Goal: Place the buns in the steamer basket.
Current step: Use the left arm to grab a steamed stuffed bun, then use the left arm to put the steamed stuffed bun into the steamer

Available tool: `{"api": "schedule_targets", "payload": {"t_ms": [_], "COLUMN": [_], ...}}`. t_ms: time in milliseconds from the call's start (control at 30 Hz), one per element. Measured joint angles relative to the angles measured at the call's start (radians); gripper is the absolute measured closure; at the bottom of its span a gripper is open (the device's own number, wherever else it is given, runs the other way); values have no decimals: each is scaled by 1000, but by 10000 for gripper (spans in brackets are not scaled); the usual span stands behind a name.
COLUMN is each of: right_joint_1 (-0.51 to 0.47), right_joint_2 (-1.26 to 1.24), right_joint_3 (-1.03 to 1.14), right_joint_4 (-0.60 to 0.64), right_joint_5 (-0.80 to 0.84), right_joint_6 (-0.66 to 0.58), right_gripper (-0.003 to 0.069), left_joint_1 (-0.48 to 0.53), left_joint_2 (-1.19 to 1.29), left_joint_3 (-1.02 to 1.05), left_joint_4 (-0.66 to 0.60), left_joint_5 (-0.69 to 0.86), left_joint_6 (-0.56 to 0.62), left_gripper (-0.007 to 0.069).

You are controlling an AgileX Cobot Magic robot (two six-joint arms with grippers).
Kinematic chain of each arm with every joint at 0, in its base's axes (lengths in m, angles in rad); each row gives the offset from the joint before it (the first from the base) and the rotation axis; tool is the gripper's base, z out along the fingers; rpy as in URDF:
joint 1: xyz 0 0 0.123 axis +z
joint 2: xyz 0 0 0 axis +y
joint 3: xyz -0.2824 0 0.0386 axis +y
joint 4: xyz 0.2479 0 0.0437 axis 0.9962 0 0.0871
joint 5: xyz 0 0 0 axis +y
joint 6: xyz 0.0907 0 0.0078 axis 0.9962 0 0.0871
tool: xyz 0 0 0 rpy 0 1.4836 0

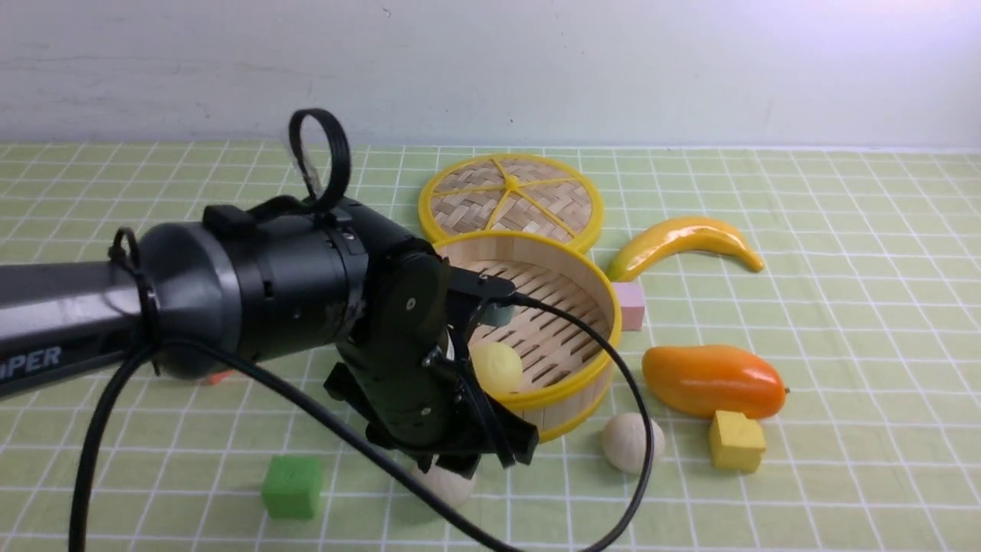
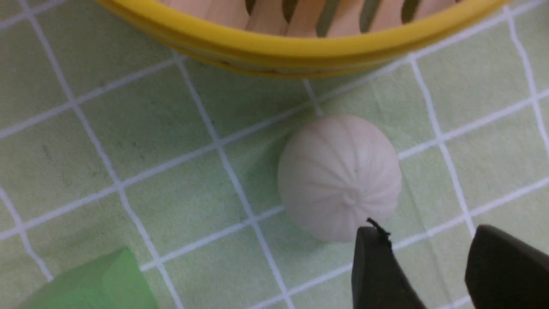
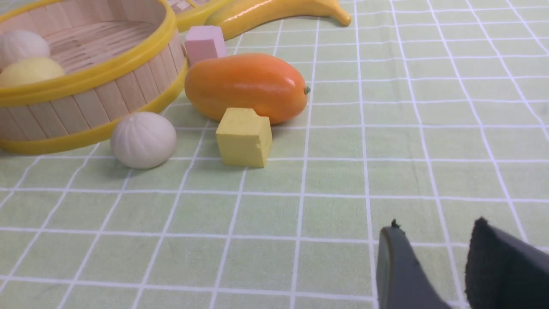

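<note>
Bamboo steamer basket: right wrist view showed 2 buns inside; front, seemingly 1.
Left gripper: unclenched, beside pleated bun.
Right gripper: unclenched, empty.

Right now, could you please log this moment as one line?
left gripper open near loose bun; right gripper open; steamer basket holds yellow bun, white bun; second loose bun outside

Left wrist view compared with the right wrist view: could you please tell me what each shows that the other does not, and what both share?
Only the left wrist view: the green cube and a pleated bun near it. Only the right wrist view: the mango, banana, yellow cube, pink cube, a second loose bun, plus a white bun and yellow bun inside the steamer basket. Both: that basket's yellow rim and the checked cloth.
</note>
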Motion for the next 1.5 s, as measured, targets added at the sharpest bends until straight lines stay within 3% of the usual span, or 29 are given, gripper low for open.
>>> {"api": "schedule_targets", "payload": {"t_ms": [633,833,933,1000,1233,1400,1500], "right_joint_1": [0,0,0,0,0,0,0], "right_joint_2": [0,0,0,0,0,0,0], "right_joint_3": [0,0,0,0,0,0,0], "right_joint_4": [0,0,0,0,0,0,0], "right_joint_5": [0,0,0,0,0,0,0], "right_joint_6": [0,0,0,0,0,0,0], "right_gripper": [420,420,420,420,420,420,420], "left_joint_1": [63,63,63,63,19,-3,12], "left_joint_2": [88,88,88,88,-9,-43,21], "left_joint_3": [0,0,0,-4,-99,-250,-358], "left_joint_4": [-16,-27,-30,-30,-29,-32,36], "left_joint_5": [-69,-66,-60,-44,141,154,130], "left_joint_6": [1,3,4,4,62,117,151], "left_gripper": [352,463,611,636,636,636,636]}}
